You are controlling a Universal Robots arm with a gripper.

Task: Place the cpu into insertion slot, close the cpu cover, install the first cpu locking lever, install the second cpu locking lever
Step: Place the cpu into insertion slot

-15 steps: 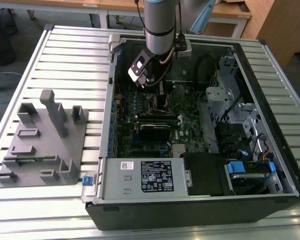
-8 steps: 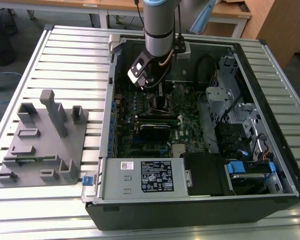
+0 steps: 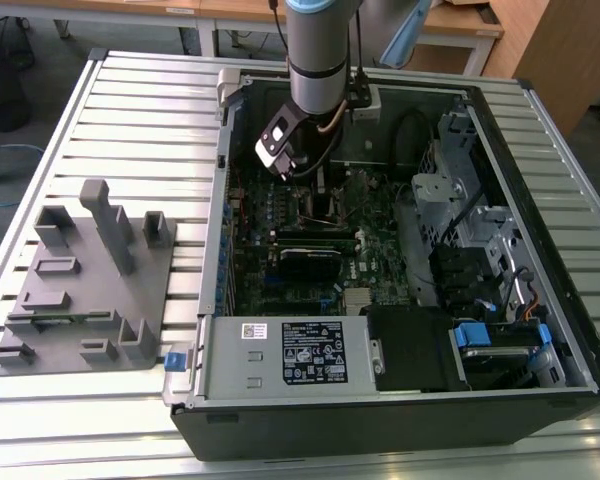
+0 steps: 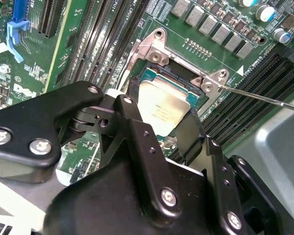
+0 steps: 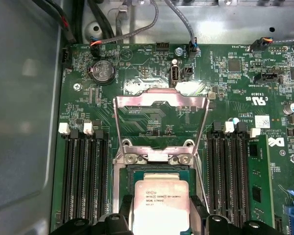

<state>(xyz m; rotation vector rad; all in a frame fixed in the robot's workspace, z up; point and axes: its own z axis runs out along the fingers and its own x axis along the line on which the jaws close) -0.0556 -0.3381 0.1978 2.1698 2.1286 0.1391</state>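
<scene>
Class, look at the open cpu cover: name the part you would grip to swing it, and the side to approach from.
Grip the cpu cover by its free cross-bar, the end opposite the hinge, probably coming from above. That bar is a plain flat strip away from the cpu and gives most leverage; the hinge end is crowded with screws.
</scene>
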